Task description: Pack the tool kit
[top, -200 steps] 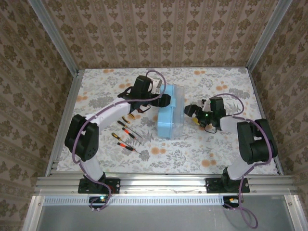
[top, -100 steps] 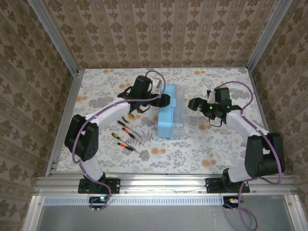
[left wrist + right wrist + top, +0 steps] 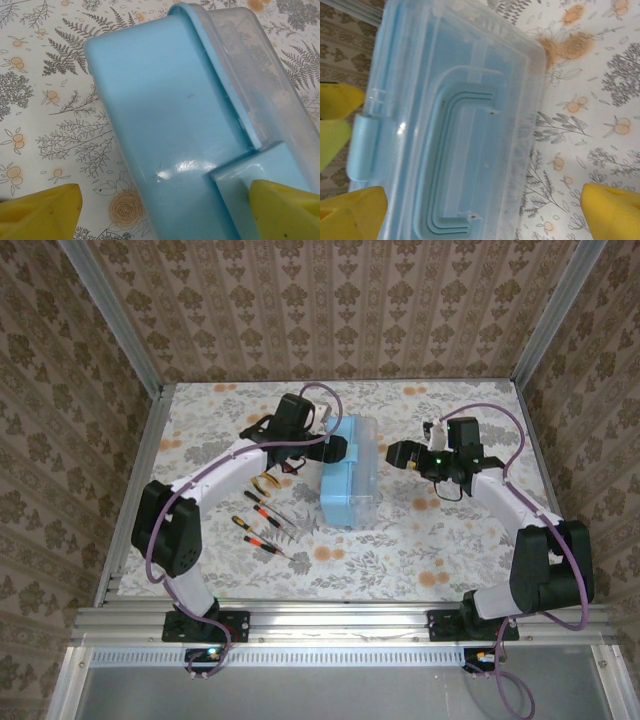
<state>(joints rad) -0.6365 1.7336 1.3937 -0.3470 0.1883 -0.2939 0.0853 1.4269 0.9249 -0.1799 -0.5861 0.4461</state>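
As the case [image 3: 352, 472] at frame centre shifted slightly, R gripper [image 3: 398, 453] came up to its right side, jaws wide apart; L gripper [image 3: 340, 448], also apart, sat at its left. Screwdrivers [image 3: 262, 520] left of centre lay unpacked; lid prob. needed opening.

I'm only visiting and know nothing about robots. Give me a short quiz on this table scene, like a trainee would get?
1. True or false: the red-and-black screwdrivers already lie inside the translucent light-blue plastic case.
2. How do the left tool and right tool stand? A both open; B both shut; C one open, one shut.
3. Fill in: the case stands ___ the two tools.
Key: 1 false, they lie on the flowered table, left of the case; 2 A; 3 between.
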